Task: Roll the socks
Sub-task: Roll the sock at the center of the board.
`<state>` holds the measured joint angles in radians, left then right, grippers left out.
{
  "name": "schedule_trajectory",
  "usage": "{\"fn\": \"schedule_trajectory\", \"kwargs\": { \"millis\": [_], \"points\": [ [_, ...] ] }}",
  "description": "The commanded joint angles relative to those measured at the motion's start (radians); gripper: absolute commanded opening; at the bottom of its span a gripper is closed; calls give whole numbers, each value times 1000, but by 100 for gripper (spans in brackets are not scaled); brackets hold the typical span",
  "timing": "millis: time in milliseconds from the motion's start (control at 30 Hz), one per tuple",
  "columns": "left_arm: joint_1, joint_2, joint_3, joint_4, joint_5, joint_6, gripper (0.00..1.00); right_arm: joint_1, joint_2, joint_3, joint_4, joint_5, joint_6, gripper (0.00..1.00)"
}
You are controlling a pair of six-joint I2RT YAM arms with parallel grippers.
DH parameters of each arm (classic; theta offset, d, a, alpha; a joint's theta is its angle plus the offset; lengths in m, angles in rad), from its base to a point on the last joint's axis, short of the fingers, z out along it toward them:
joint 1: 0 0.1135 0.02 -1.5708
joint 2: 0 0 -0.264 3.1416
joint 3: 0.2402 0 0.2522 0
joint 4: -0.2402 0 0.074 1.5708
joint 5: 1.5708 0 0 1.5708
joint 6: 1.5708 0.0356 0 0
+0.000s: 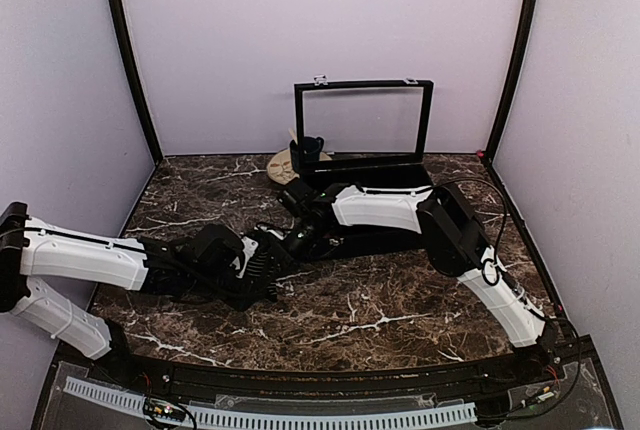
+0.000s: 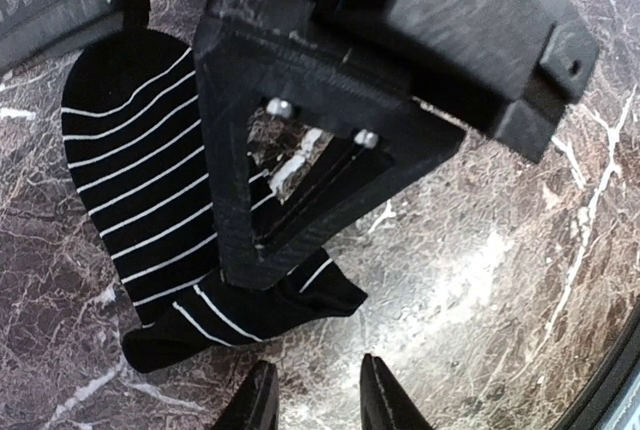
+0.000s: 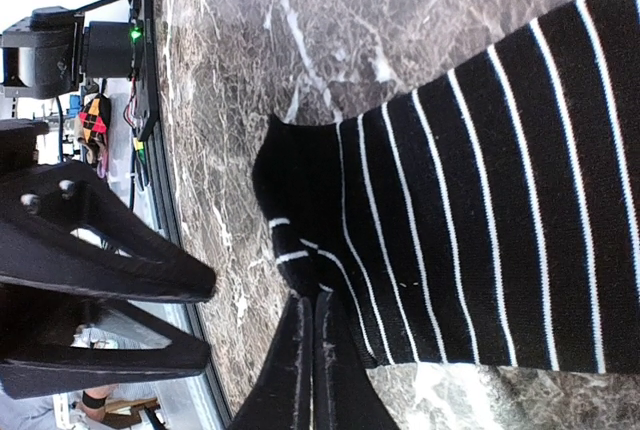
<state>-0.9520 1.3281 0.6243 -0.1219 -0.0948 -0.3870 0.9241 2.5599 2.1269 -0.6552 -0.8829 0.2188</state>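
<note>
Right hand [image 3: 308, 302], pressed together, touches sock [image 3: 480, 200] edge; left hand [image 2: 318, 378] parted beside it.

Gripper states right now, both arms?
Left gripper: open, holding nothing.
Right gripper: shut, tips at the striped sock edge; whether it pinches fabric cannot be told.

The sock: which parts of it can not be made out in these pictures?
- Left wrist view: the right gripper covers the middle of the sock.
- Right wrist view: the sock runs off the right edge.
- Top view: it is hidden where the left arm and right arm meet.
- One sock or two: cannot tell.
</note>
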Motion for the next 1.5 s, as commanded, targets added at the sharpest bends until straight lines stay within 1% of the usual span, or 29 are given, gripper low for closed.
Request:
{"fn": "schedule_trajectory", "kwargs": {
  "millis": [0,533,733,867,1200,1467],
  "points": [
    [-4,19,29,-4,-26,-4,30,-7,16,28,-5,12,-17,0],
    [-4,53,40,-19,-100,-71,29,-8,19,26,-6,14,-24,0],
    [-1,47,36,-39,-149,-98,24,-5,19,30,-8,16,-25,0],
    [2,58,43,-57,-174,-119,24,-5,19,30,-10,17,-26,0],
    [26,103,72,-79,-191,-128,23,-5,20,30,-13,21,-26,0],
    [64,132,82,-79,-167,-131,23,-4,28,38,-20,42,-29,0]
  ]
}}
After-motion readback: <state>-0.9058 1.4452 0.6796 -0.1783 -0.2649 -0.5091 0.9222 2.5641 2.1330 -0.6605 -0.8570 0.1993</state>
